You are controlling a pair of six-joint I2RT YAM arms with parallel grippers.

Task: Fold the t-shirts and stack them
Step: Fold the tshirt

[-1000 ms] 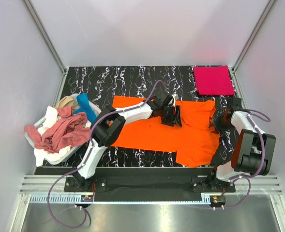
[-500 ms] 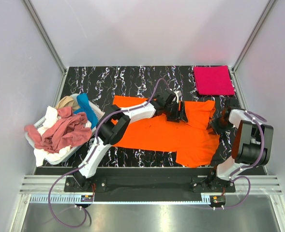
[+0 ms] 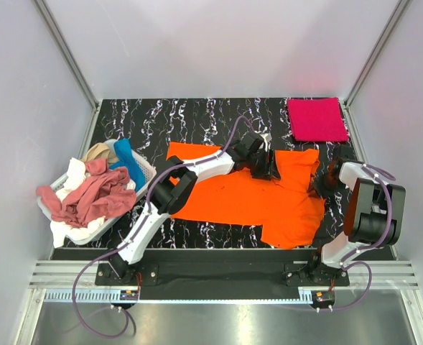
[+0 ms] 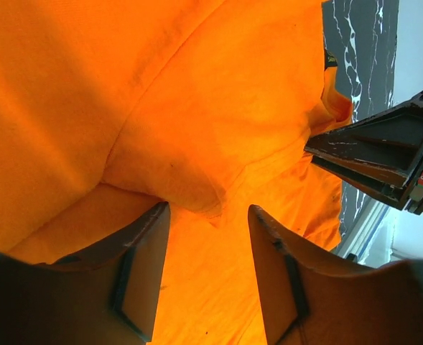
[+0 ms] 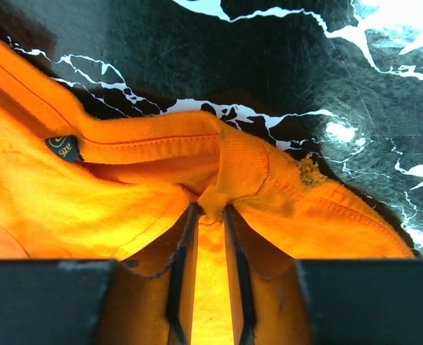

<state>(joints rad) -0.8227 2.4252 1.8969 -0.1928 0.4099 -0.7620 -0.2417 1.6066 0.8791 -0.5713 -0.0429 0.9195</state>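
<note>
Black marbled table (image 3: 197, 115) between pale walls, and the orange t-shirt (image 3: 268, 205) lies spread flat across its middle. The left gripper (image 4: 207, 215) is low over the shirt's far edge, fingers standing apart, with a loose flap of orange cloth poking between them, unpinched. At the shirt's right edge, the right gripper (image 5: 211, 210) has its fingers nearly together, clamped on a bunched fold of the ribbed edge. Beyond the shirt's far right corner sits a folded crimson-pink t-shirt (image 3: 316, 119). Off the shirt's left edge, a basket (image 3: 146, 169) holds a heap of t-shirts (image 3: 89, 198): rose-red, white, tan, blue.
</note>
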